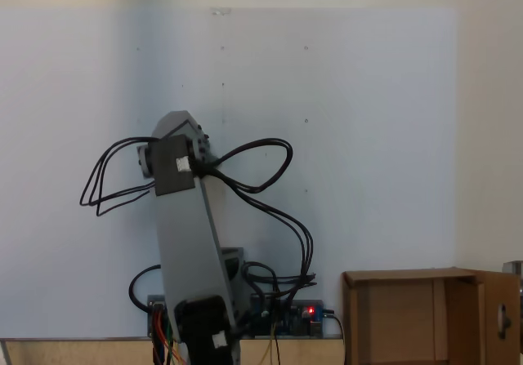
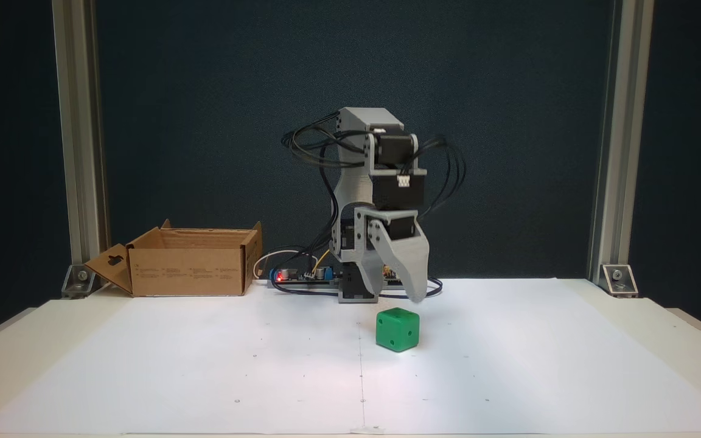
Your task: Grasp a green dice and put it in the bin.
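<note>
- While the green dice (image 2: 397,329) sits free on the white table (image 2: 204,365), just in front of the arm's base, I judge the step in hand to be the approach: nothing is held yet.
- I see the gripper (image 2: 408,291) hanging just above and behind the dice; its jaws overlap from this side, so I cannot tell whether they stand apart or together.
- Next I would need to lower over the dice, close on it, then carry it to the cardboard bin (image 2: 189,267) on that view's left.
- From behind, the arm (image 1: 189,251) is cut off below, and the bin's (image 1: 409,316) inside is hard to read.
</note>
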### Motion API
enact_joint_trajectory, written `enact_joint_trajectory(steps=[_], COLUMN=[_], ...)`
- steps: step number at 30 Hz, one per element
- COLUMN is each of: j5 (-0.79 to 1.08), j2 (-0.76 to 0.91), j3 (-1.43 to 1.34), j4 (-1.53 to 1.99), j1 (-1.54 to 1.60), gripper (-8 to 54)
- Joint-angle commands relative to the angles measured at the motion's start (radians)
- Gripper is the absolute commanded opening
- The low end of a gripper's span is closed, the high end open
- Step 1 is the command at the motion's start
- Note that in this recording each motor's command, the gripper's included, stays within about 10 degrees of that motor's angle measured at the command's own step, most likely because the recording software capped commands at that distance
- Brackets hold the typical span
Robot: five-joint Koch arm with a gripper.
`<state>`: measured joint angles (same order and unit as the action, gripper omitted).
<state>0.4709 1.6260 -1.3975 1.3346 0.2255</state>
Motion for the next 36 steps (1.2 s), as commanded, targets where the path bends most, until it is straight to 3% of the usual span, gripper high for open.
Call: enact_joint_trajectory(steps=[1,18,36], j5=[0.074,0.069,0.061], j2=[-0.003,-0.106,-0.109], j3=[0.015,0.009,-0.107], j4=[-0.014,-0.046,-0.207], j1=[-0.006,-0.026,-0.012], gripper=[44.1,43.9,43.2])
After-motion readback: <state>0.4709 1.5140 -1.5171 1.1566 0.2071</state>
